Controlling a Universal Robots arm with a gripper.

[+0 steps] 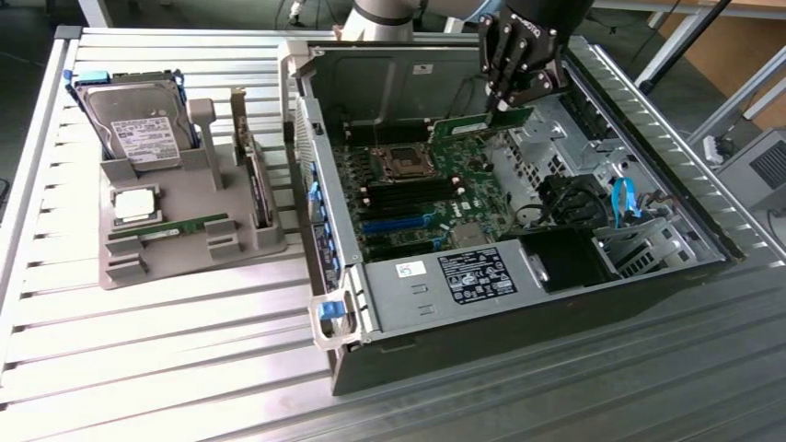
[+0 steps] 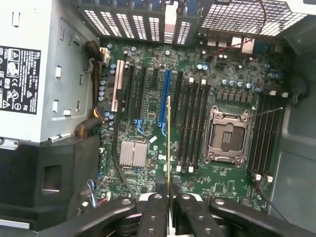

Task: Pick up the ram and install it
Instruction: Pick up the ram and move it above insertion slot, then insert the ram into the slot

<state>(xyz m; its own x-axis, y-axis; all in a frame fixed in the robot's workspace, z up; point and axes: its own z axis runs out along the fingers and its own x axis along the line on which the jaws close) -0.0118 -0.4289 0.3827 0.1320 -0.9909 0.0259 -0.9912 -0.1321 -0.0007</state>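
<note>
My gripper [image 1: 510, 103] hangs above the open computer case [image 1: 687, 198], near its far wall, shut on the ram [image 1: 481, 125]. The ram is a long thin green board that sticks out from the fingers toward the exterior view's left, above the motherboard [image 1: 424, 207]. In the wrist view the ram [image 2: 169, 143] shows edge-on as a thin line running out from between the black fingers [image 2: 154, 207], with my gripper [image 2: 169, 191] shut on it. It hovers over the board between the blue slot [image 2: 165, 98] and the black memory slots [image 2: 192, 123]. The ram stands clear of every slot.
An empty processor socket [image 2: 227, 136] lies beside the memory slots. The power supply [image 1: 473, 276] fills the case's near end. On the exterior view's left a grey holder [image 1: 184, 253] carries a hard drive [image 1: 135, 124], a square silver chip [image 1: 132, 204] and another green stick [image 1: 166, 228].
</note>
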